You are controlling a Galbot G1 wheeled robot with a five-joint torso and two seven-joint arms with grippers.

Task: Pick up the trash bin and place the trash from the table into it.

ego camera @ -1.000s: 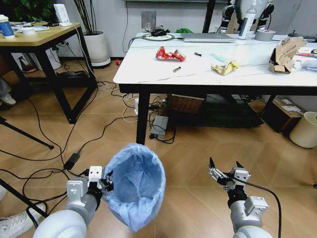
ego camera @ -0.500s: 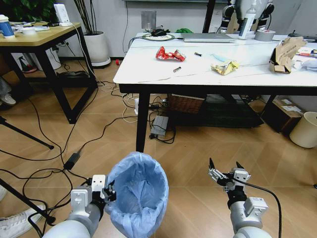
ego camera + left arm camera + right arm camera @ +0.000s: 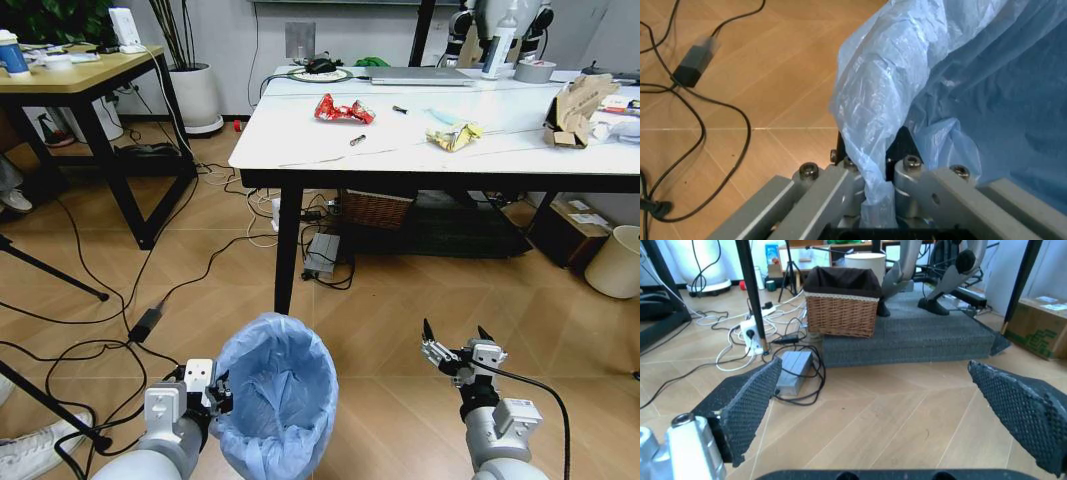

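While the left gripper (image 3: 215, 390) is clamped on its rim, the bin (image 3: 272, 395) shows a crinkly light-blue bag liner. Right gripper (image 3: 456, 344) near right, jaws apart. No legible writing.

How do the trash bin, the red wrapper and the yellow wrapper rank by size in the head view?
1. trash bin, largest, though nearest the camera.
2. red wrapper and yellow wrapper: look alike, unranked.

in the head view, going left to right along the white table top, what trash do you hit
red wrapper → small dark scrap → yellow wrapper → torn brown cardboard, all lying on the table
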